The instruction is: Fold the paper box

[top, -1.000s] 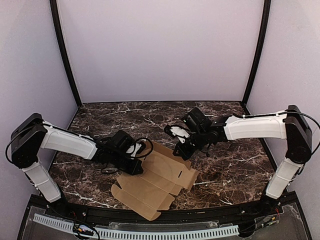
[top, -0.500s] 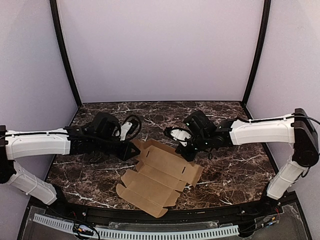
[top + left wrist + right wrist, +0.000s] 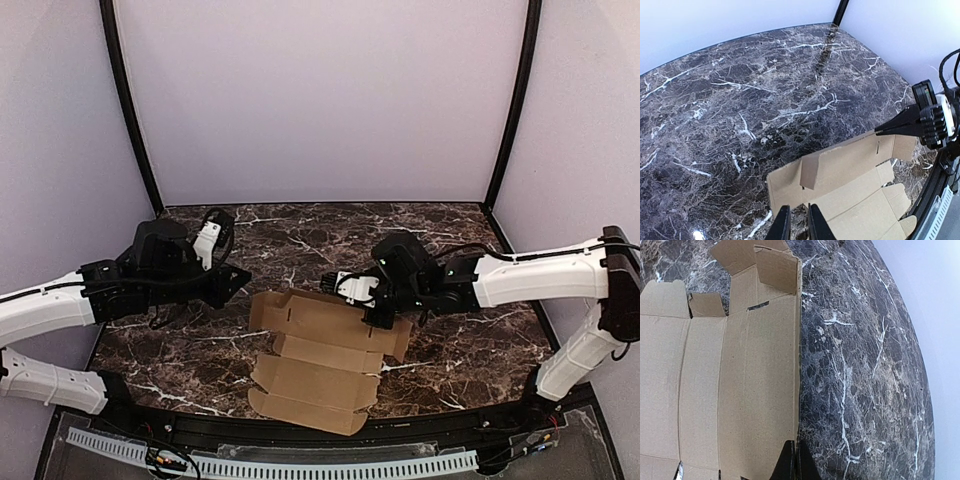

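The right claw (image 3: 794, 454) was pinched shut on the far edge of the box (image 3: 320, 380), which was held up at a slant just ahead of the empty, barely parted left claw (image 3: 797, 212), so a one-sided pull would likely slide or tear it rather than crease it.

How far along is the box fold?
Done: little; box's far panel raised at a slant, its end flaps bent. In hand: right pincer shut on its far edge; left pincer slightly open, clear of it. Left: raising walls, tucking tabs, closing.
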Available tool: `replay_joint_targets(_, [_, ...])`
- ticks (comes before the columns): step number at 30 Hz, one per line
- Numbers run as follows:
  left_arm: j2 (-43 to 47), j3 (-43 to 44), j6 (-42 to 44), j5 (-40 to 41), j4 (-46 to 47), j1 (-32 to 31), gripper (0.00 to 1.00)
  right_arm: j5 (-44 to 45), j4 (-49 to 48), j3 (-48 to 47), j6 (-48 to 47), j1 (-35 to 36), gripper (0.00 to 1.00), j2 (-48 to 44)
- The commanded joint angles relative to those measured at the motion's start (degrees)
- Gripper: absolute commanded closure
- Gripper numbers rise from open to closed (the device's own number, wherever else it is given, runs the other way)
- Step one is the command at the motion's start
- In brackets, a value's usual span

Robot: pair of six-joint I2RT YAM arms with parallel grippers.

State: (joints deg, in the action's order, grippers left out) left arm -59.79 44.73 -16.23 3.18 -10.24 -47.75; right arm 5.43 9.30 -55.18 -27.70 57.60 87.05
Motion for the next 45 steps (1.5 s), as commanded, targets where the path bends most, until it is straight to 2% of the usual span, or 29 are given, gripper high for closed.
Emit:
replay_joint_targets(1, [3.5, -4.1, -0.9, 2.6, 3.4, 2.2, 0.84, 4.6, -5.1, 2.4, -8.0, 2.1, 1.00, -1.0])
replay_joint_targets(6, [4.0, -7.4, -2.1, 0.9, 4.9, 4.8, 0.68, 3.1, -6.7, 4.0, -12.9, 2.7, 1.00, -2.1])
replay_joint_targets(10, [3.7, -12.4, -5.4, -6.3, 9.6, 9.4, 0.47, 2.5, -8.4, 6.1, -17.8, 2.7, 1.00, -3.5])
replay_joint_targets(16, [4.1, -19.3, -9.0, -12.6, 19.4, 10.9, 0.39, 4.2, -14.7, 9.3, -22.5, 2.7, 1.00, -4.9])
replay_joint_targets(23, [4.3, -24.5, -10.8, -20.4, 25.5, 10.8, 0.36, 5.4, -22.2, 12.1, -27.5, 2.8, 1.00, -5.5])
replay_joint_targets(34, [-3.6, -24.9, -10.5, -27.5, 34.4, 10.8, 0.39, 2.5, -21.9, 12.6, -26.5, 3.0, 1.00, -8.5])
replay_joint_targets(45, [-7.2, -23.5, -9.1, -31.6, 38.1, 10.8, 0.43, 1.0, -21.3, 13.2, -24.4, 3.6, 1.00, -9.6])
